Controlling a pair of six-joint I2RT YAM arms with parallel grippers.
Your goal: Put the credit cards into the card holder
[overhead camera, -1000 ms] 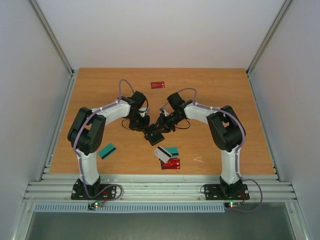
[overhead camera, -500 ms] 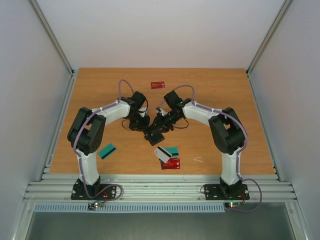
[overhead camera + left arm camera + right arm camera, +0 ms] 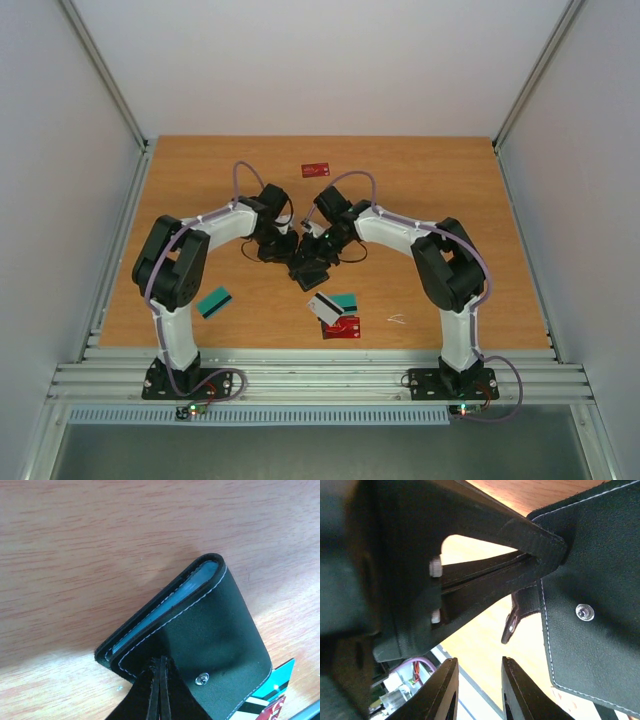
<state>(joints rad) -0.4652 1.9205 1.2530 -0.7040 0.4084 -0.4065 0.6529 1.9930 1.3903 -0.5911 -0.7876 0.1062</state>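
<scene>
- From above, the card holder (image 3: 311, 271) sits at the middle of the tabletop (image 3: 450, 200). It is mostly covered by the two wrists that meet over it, and only a dark corner shows on the near side.
- The left wrist view shows it folded: black with pale stitching, a pale blue-grey lining along its open edge and a metal snap stud (image 3: 202, 679) on the cover. Its near corner is cut off by the frame.
- The left gripper (image 3: 160, 666) is fully closed, its fingers pressed together on the near edge of the holder's cover. How much of the cover lies between them is hard to make out.
- The right gripper (image 3: 479, 662) is partly open, with a clear gap between its fingers and nothing in it. The clasp tab (image 3: 514, 622) hangs just beyond the fingertips, apart from them.
- In the right wrist view the left gripper's dark body fills the left half and blocks most of the tabletop.
- Whether the holder rests on the wood or is raised cannot be told.
- Just nearer than the holder lies a small overlapping pile: a white card with a dark stripe (image 3: 322, 306), a green card (image 3: 345, 299) and a red-patterned card (image 3: 343, 328). In the left wrist view only corners of all three peek past the holder.
- A lone teal card (image 3: 214, 302) lies beside the left arm, and a lone red card (image 3: 316, 169) lies on the far side, well apart.
- A small pale scrap (image 3: 397, 320) lies right of the pile, too small to identify.
</scene>
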